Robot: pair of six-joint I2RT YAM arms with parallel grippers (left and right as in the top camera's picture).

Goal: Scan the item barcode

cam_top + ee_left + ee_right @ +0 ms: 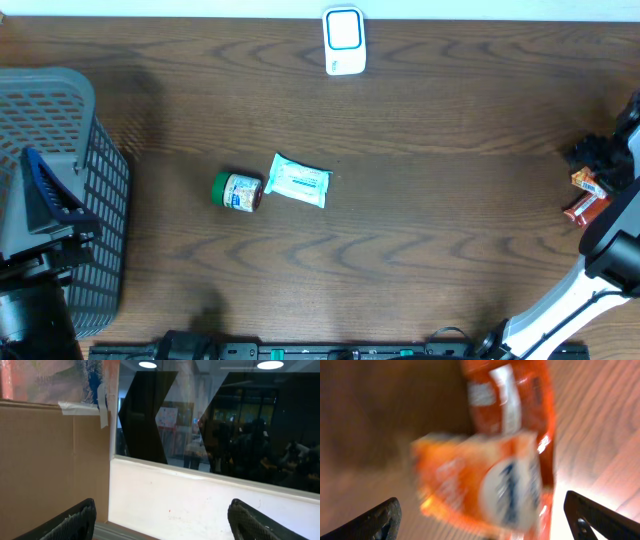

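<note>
Where the right arm (612, 250) is seen from overhead, it rises from the table's near right corner and is bent toward the right edge, with its wrist held low over two small packets. From its wrist camera, the right gripper (481, 507) is pointed down at the wood, its two dark fingers set far apart at the lower corners of the view. An orange pouch (485, 485) with a white and blue label lies between them and is touched by neither finger, so nothing is gripped. A red-orange packet (512, 407) is seen just behind the pouch and overlapped by it. Both are heavily blurred, and no print or barcode can be read on them.

The left arm (30, 305) is folded at the near left corner, beside the grey basket (100, 190), and is partly cut off by the frame. The left gripper (161, 507) is aimed level, away from the table, at a window and a sheet of cardboard. Its fingers are spread wide with nothing between them, and only their tips are in view.

The white scanner (344, 41) is placed at the far edge of the table (450, 130), near the middle and well apart from the pouch. A green-lidded jar (237, 191) and a white and teal packet (299, 182) lie side by side mid-table. Whether they are touching cannot be told.
</note>
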